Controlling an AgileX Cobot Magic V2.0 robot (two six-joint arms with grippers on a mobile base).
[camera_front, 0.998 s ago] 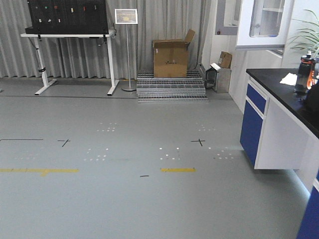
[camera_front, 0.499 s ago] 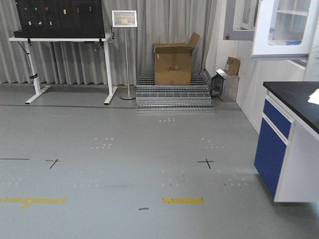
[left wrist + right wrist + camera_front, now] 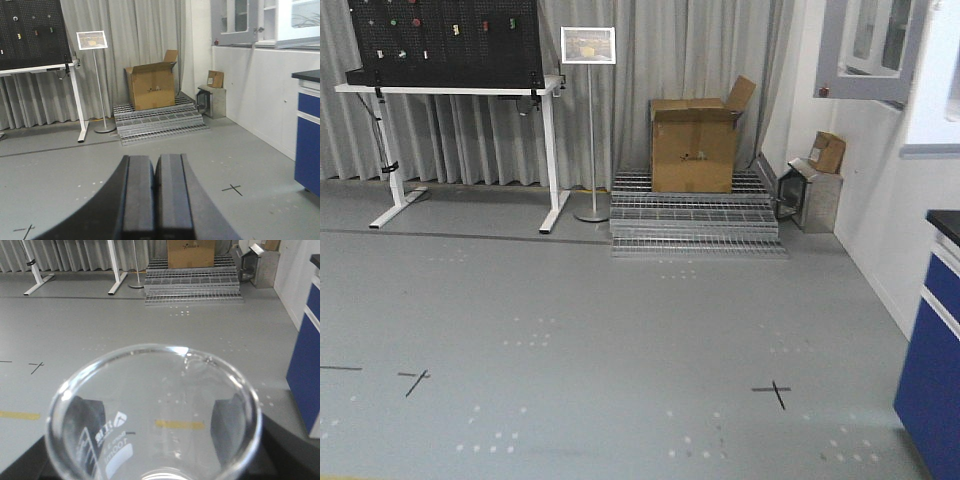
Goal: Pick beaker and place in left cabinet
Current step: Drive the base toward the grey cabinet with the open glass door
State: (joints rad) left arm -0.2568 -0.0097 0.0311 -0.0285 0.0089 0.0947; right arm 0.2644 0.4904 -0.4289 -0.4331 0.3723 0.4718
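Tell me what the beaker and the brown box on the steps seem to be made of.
The beaker looks like clear glossy glass, though clear plastic is possible: the floor shows through it and its rim glints. The box looks like matte brown cardboard, judging by its raised flap and dull flat faces.

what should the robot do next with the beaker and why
Probably turn the base toward the cabinet: the beaker sits upright in the right gripper, and the front and left wrist views show a grey-framed wall cabinet with shelves at the upper right.
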